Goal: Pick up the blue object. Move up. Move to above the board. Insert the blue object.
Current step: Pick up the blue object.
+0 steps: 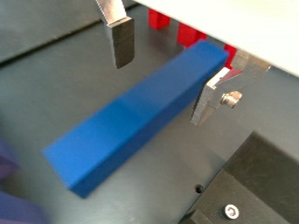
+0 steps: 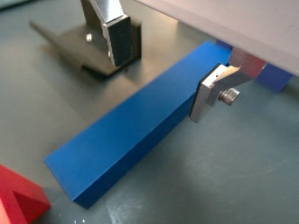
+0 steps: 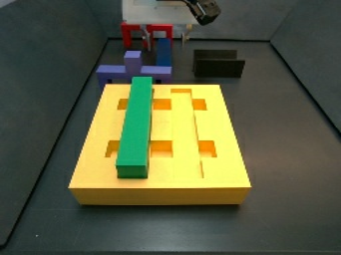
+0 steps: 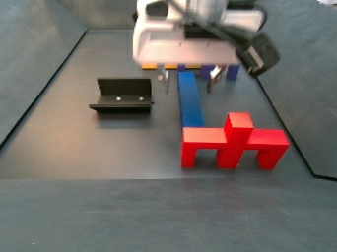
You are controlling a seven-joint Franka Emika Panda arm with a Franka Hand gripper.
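The blue object (image 1: 122, 127) is a long dark blue bar lying flat on the dark floor; it shows in both wrist views (image 2: 122, 136) and in both side views (image 4: 192, 103) (image 3: 162, 48). My gripper (image 1: 162, 87) is over the middle of it, open, with a finger on each side (image 2: 159, 87). Both fingers are still above the bar, clear of its sides. In a side view my gripper (image 4: 191, 67) is over the bar's middle. The yellow board (image 3: 220, 164) lies apart, with a green bar (image 3: 138, 125) in one groove.
A red piece (image 4: 235, 146) stands at one end of the bar, also seen in a wrist view (image 2: 17, 197). The fixture (image 4: 121, 95) stands beside the gripper (image 2: 87, 48). A purple-blue stepped block (image 3: 131, 68) lies between the board and the gripper (image 3: 160, 28).
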